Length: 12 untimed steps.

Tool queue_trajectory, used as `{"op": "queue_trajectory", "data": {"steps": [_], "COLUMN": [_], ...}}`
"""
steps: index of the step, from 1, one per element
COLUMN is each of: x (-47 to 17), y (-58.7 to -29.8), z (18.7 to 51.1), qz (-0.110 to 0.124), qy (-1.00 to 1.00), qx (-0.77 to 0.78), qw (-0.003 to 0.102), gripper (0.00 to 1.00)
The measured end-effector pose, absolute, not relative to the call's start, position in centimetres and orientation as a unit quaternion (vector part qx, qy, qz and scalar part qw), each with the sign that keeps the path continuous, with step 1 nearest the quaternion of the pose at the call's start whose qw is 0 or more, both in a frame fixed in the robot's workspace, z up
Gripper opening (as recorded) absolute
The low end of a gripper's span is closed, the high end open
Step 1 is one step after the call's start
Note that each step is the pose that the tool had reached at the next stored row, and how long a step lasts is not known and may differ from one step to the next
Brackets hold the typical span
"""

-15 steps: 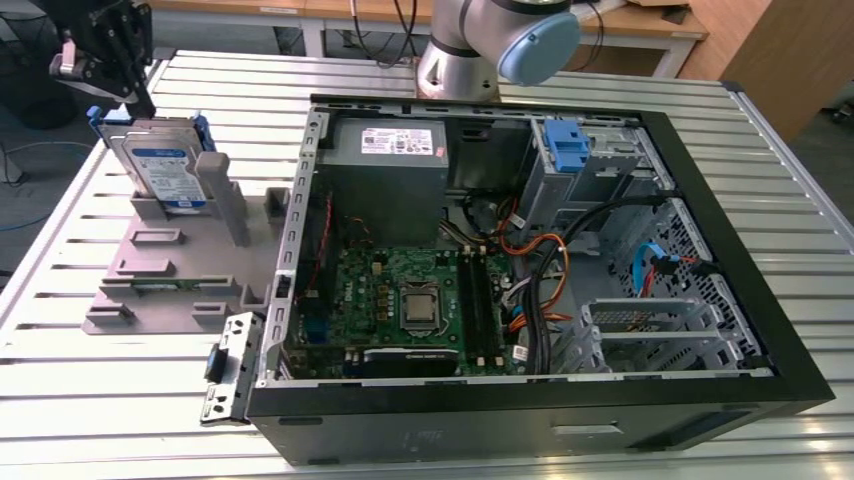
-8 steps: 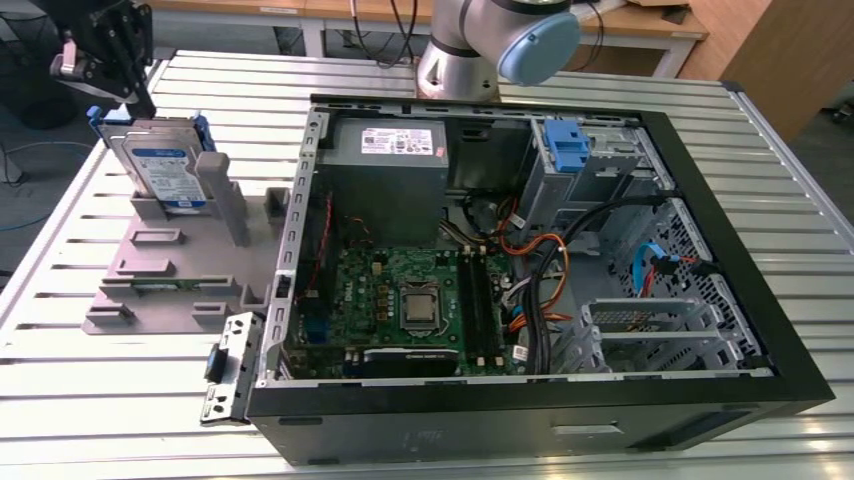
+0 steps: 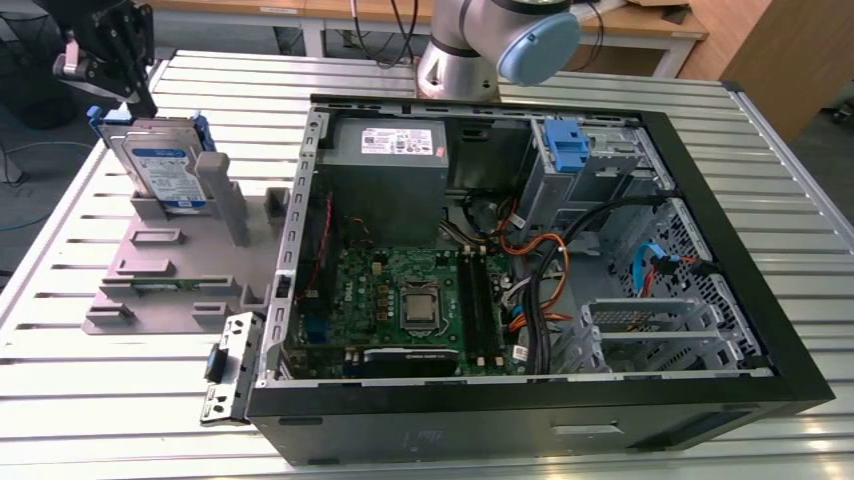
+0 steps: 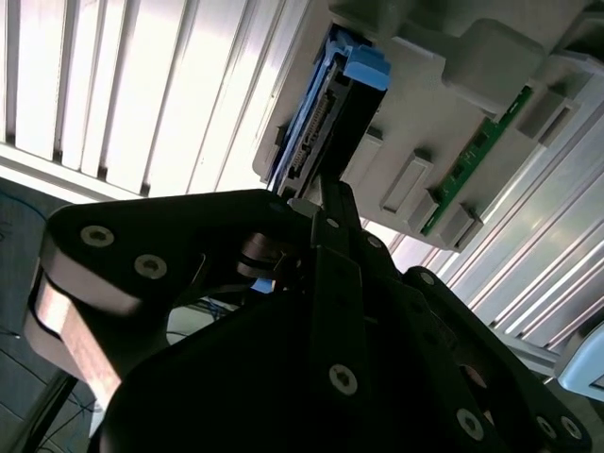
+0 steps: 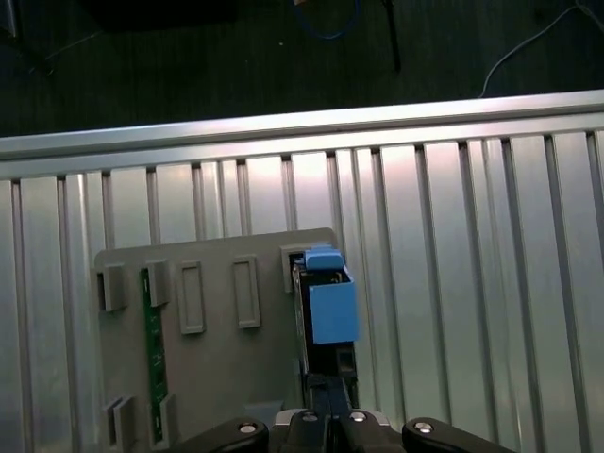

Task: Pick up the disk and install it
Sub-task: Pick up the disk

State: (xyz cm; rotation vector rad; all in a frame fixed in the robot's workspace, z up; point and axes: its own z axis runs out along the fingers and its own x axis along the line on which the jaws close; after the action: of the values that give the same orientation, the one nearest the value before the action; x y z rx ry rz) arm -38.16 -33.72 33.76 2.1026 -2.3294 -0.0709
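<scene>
Computer case (image 3: pixel 534 410): a black sheet-metal box lying open on its side, nearest me.
Motherboard (image 3: pixel 400 290): a green circuit board lying flat on the case floor.
Worktop (image 3: pixel 107 400): ribbed silver aluminium slats with grooves between them.
Holder (image 3: pixel 174 270): a matte grey plastic block with slots, just beside the case on the exterior view's left. A thin green memory stick (image 5: pixel 151 349) sits on edge in one slot.
Disk (image 3: pixel 160 170): a flat silver-metal rectangle with a white-and-blue label, framed by a blue plastic carrier. It stands upright on edge in the holder's far slot.
End effector (image 3: pixel 138 98): black jointed links. In both wrist views its fingers look pressed together and grip nothing. It hangs just above the disk's top edge.
Power supply (image 3: pixel 387 150): a grey box with a white sticker, at the far wall of the case.
Bracket (image 3: pixel 567 145): bare blue plastic in the far bay.
Arm (image 3: pixel 487 45): a smooth silver tube with a pale blue cap, behind the case.
</scene>
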Motion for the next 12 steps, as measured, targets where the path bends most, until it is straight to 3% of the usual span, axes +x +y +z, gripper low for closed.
{"op": "queue_trajectory", "data": {"steps": [12], "x": [-38.17], "y": [-33.72], "z": [33.71], "qz": [-0.023], "qy": [-0.741], "qx": [0.671], "qw": [0.002], "gripper": [0.11]}}
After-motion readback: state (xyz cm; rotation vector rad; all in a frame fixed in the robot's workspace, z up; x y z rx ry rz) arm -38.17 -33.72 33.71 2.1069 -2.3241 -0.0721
